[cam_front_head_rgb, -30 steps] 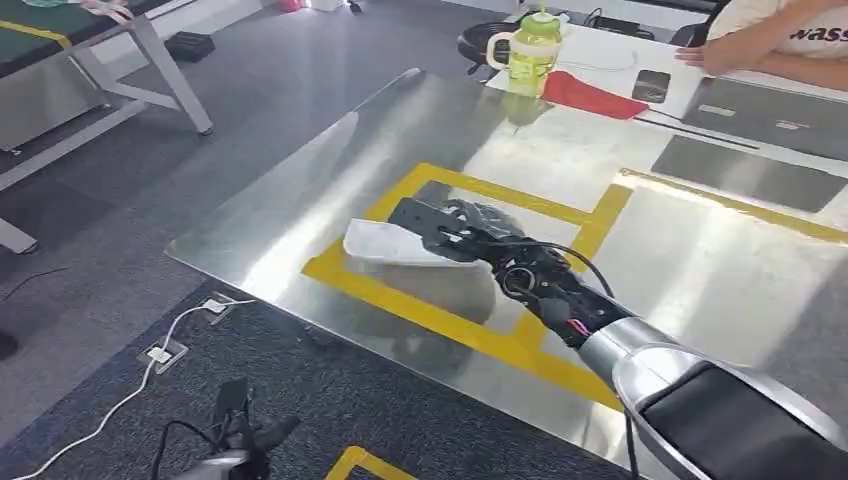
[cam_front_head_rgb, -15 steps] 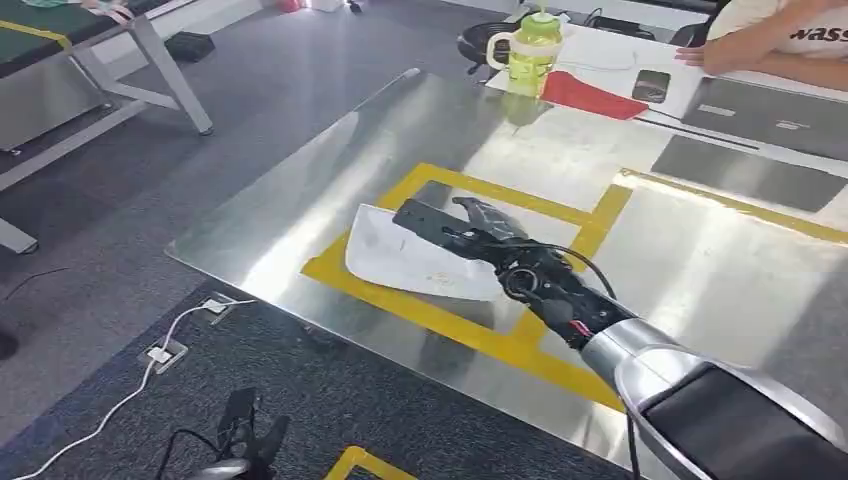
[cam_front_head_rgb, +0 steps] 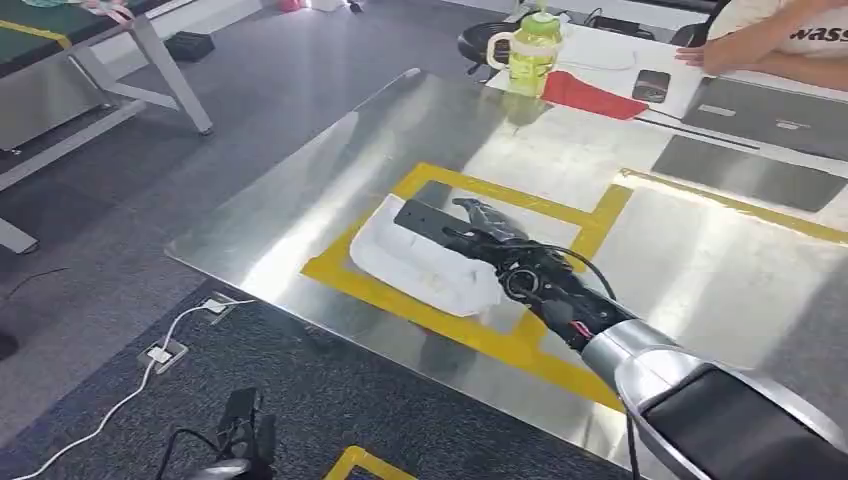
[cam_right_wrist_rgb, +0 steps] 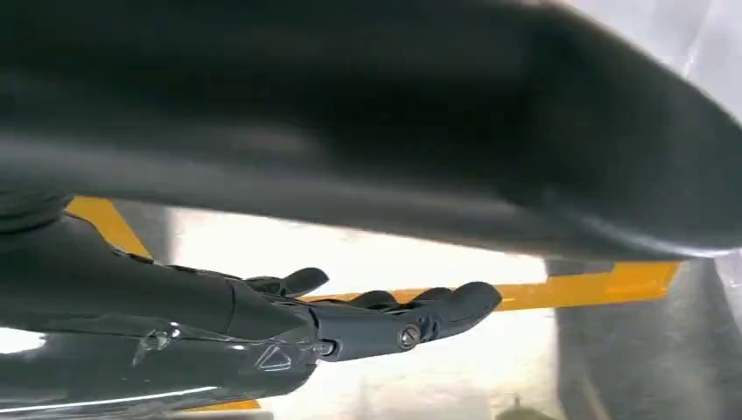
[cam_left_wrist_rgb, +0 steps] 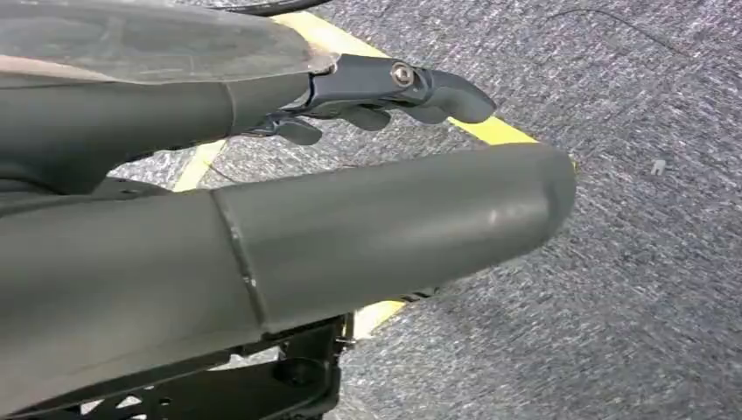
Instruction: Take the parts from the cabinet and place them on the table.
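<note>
A white bagged part (cam_front_head_rgb: 420, 265) lies flat on the shiny metal table (cam_front_head_rgb: 330, 170), overlapping the near-left side of the yellow tape square (cam_front_head_rgb: 480, 187). My right hand (cam_front_head_rgb: 465, 230) hovers just above the part's far right side, its fingers (cam_right_wrist_rgb: 437, 306) stretched out and apart, gripping nothing. Whether it still touches the bag I cannot tell. My left hand (cam_front_head_rgb: 240, 435) hangs low beside the table over the grey carpet, its fingers (cam_left_wrist_rgb: 385, 92) loose and holding nothing.
At the table's far end stand a green bottle (cam_front_head_rgb: 530, 50), a red cloth (cam_front_head_rgb: 590, 95) and a phone (cam_front_head_rgb: 652, 85), with a person's arm (cam_front_head_rgb: 770, 50) resting there. A white cable (cam_front_head_rgb: 150, 360) runs over the floor. Another table (cam_front_head_rgb: 100, 50) stands at far left.
The white part has come out of my right hand and dropped flat onto the table, spreading out below it. The hand's fingers have opened; the arm barely moved.
</note>
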`<state>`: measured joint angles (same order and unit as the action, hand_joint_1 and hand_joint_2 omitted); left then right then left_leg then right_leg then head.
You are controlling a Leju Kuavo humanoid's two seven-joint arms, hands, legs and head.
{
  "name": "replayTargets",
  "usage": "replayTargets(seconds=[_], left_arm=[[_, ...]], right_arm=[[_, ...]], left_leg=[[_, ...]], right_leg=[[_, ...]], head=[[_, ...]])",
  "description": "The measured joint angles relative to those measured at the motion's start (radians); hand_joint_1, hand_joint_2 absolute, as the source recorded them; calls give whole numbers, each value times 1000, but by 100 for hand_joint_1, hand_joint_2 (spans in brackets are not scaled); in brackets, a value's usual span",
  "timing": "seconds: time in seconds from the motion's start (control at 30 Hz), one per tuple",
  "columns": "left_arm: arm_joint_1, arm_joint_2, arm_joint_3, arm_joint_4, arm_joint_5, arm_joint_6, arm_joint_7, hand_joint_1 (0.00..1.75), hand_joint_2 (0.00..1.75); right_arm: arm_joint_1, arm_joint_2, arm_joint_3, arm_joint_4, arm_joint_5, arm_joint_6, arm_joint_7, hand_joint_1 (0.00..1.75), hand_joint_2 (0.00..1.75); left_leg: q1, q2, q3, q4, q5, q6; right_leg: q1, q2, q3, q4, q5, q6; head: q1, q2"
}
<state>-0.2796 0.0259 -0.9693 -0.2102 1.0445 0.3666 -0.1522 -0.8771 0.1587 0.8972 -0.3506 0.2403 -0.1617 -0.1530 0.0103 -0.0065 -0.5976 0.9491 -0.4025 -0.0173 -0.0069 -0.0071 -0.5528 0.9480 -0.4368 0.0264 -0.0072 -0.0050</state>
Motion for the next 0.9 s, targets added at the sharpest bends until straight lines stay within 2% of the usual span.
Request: replayTargets(seconds=[0.9], left_arm=[[16, 0, -2, 0, -18, -19, 11, 0, 0]], right_arm=[[4, -25, -31, -6, -31, -21, -28, 0, 0]], left_leg=[[0, 0, 0, 0, 0, 0]], right_leg=[[0, 0, 0, 0, 0, 0]], head=[[0, 0]])
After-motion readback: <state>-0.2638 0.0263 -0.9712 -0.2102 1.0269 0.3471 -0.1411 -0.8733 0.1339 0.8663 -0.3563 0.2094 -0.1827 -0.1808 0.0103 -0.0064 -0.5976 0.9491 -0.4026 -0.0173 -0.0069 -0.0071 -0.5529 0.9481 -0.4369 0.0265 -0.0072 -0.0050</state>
